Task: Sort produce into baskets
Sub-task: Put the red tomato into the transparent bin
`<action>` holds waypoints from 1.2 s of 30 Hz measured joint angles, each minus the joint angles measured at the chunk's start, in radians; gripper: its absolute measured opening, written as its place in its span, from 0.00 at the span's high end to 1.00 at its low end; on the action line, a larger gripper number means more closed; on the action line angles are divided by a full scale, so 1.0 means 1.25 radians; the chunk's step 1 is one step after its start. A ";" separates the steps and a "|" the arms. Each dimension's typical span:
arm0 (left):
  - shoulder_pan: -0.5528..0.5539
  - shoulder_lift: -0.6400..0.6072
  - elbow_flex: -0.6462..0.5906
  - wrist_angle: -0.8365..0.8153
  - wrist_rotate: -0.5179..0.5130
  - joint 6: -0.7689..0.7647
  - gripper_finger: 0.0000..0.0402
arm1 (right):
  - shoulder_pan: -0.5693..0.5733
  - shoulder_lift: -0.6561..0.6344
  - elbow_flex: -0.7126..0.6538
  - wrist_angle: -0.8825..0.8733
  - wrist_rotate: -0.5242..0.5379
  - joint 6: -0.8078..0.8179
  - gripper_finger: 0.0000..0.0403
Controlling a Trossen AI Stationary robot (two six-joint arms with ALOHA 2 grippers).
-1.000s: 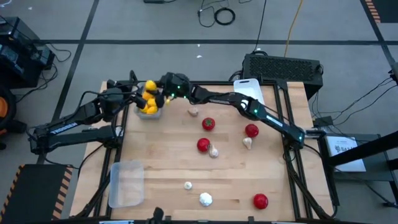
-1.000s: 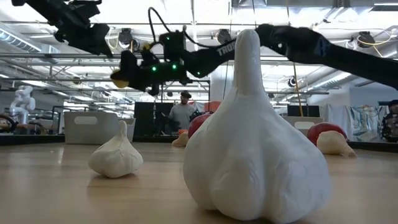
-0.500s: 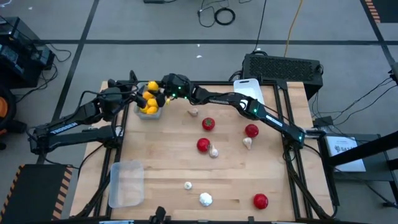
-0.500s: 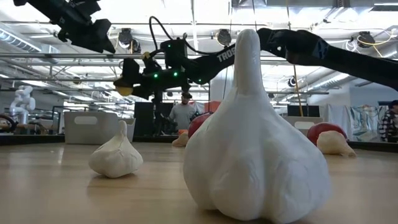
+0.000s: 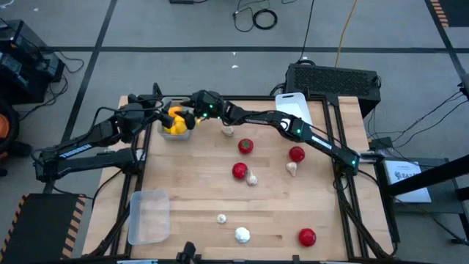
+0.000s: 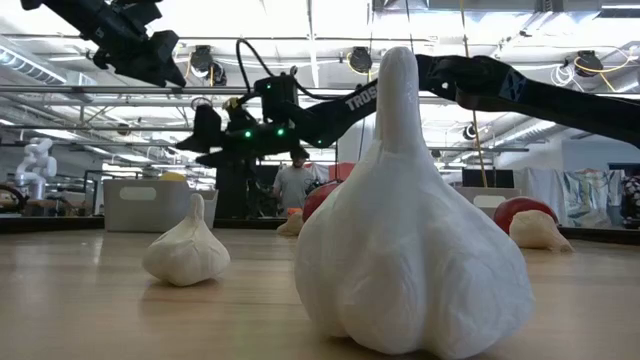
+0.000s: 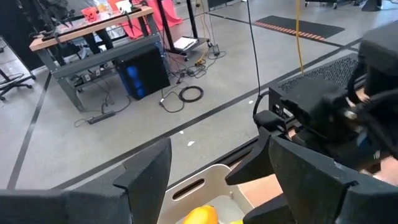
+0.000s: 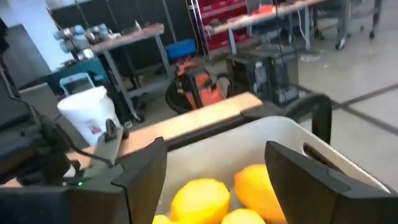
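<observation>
Grey workshop floor all round you, and in the middle the wooden worktop [image 5: 220,183] carrying everything. Your right arm stretches from three o'clock across to eleven o'clock; the right gripper [image 5: 192,117] hovers over the grey basket [image 5: 176,130], jaws spread and empty, which reads as a lemon just let go. The lemons [image 5: 174,121] sit piled in that basket, the right place for them. Your left gripper [image 5: 155,110] waits just beside the basket on its nine o'clock side, jaws apart, nothing held. The clear basket [image 5: 149,215] lies at seven o'clock, the white basket [image 5: 290,103] at one o'clock. Red pieces [image 5: 245,146] and garlic bulbs [image 5: 242,235] remain scattered, unsorted. White lettering on the right arm is only partly legible.
</observation>
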 joint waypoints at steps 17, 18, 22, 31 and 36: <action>0.000 0.004 0.000 -0.063 0.029 -0.089 0.31 | -0.038 -0.295 0.002 -0.870 -0.192 -0.279 0.41; -0.001 0.005 0.000 -0.062 0.059 -0.089 0.31 | -0.033 -0.316 0.002 -0.941 -0.187 -0.303 0.42; -0.001 0.036 0.000 -0.037 0.205 -0.086 0.31 | 0.007 -0.373 0.001 -1.185 -0.102 -0.366 0.46; -0.026 0.267 -0.019 0.158 0.394 0.025 0.31 | 0.131 -0.444 -0.027 -1.396 -0.010 -0.506 0.52; -0.054 0.426 -0.019 0.312 0.515 0.074 0.31 | 0.152 -0.559 -0.185 -1.341 -0.032 -0.493 0.56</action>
